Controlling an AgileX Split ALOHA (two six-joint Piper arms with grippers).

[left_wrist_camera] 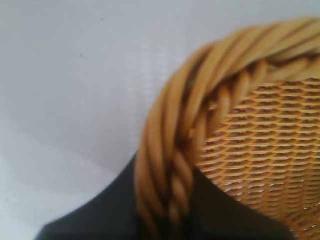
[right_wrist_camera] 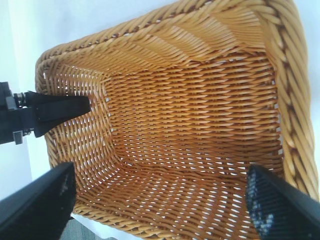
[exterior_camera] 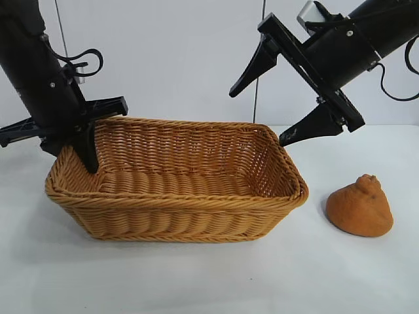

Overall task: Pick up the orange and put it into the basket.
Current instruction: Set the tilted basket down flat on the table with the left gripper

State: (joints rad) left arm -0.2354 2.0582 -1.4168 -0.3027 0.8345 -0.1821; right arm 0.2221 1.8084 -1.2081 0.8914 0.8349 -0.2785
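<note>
Beside basket (exterior_camera: 177,190), orange (exterior_camera: 361,207), seemingly unobstructed.

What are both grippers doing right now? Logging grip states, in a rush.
Left gripper: closed on the basket rim.
Right gripper: open, empty, above the basket.

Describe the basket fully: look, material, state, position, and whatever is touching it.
The basket is a large rectangular one of tan-orange woven wicker, with sloping sides and a thick braided rim. It stands upright on the white table and is empty; the orange lies apart from it on the table, off its right end. The left gripper is shut on the rim at the left end, one finger reaching down inside the wall. The right gripper hangs open above the right end, not touching.
</note>
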